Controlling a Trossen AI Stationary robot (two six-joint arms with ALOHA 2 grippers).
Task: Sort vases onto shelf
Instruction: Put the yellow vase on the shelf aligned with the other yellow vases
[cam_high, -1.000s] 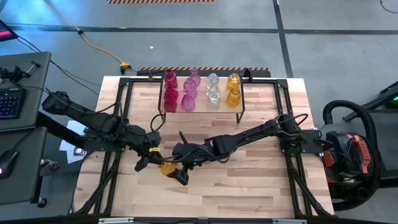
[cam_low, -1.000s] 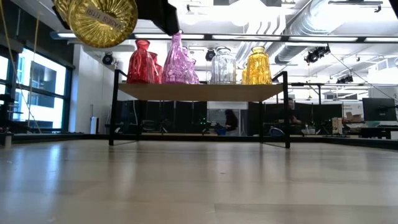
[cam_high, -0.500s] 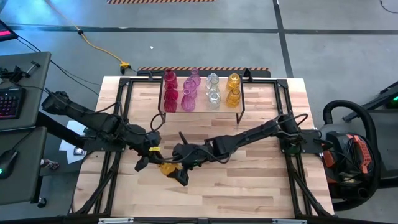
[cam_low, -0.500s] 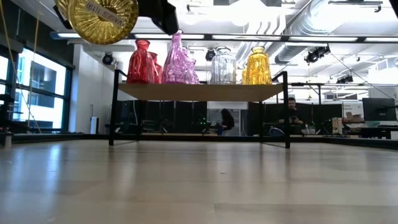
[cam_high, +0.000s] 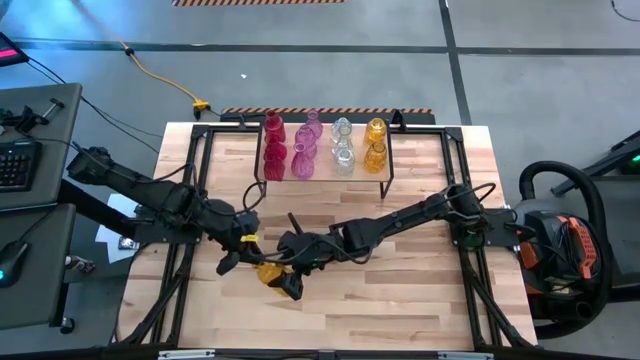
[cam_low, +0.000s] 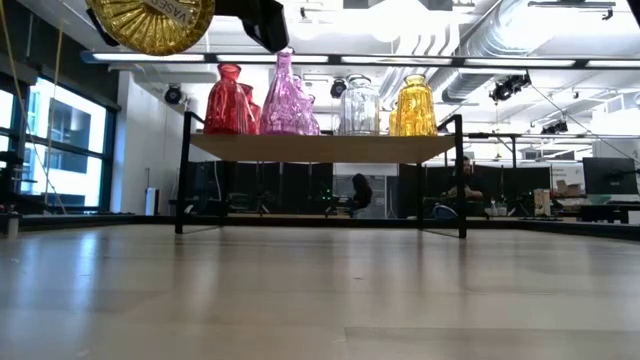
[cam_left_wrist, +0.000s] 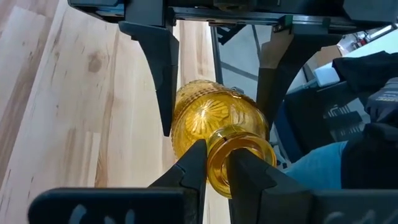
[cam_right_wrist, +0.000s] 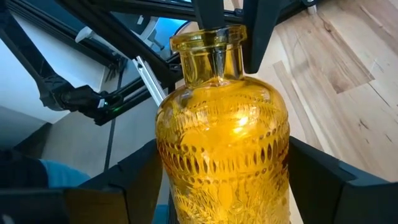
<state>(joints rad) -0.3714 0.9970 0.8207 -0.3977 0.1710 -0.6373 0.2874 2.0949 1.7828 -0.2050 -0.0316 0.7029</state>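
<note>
Wooden tabletop (cam_high: 420, 290) first: note one yellow vase (cam_high: 268, 270) lifted off it near the front edge, left of centre, lying roughly on its side between both arms. Check the left gripper (cam_left_wrist: 214, 165): pinched shut on the rim of the neck, one finger apparently inside the mouth and one outside. Check the right gripper (cam_right_wrist: 224, 180): spread wide, astride the ribbed body with one finger on each flank; cannot confirm firm contact on either side from these views. Read this as a handover in progress, left to right, with the carry to the rack not yet begun. Move on to the far half of the table and locate the shelf (cam_low: 320, 147), a light plank on thin black legs. Count eleven pieces standing upright on it, sorted in colour columns: three red vases (cam_high: 273, 148), three pink vases (cam_high: 305, 150), three clear vases (cam_high: 343, 148) and two yellow vases (cam_high: 375, 146). Find no other loose vase on the tabletop in the overhead view. Judge the task close to complete: only the held piece left, presumably for the yellow column. Beyond the shelf, expect an open workshop with desks, ceiling ducts and seated people.
</note>
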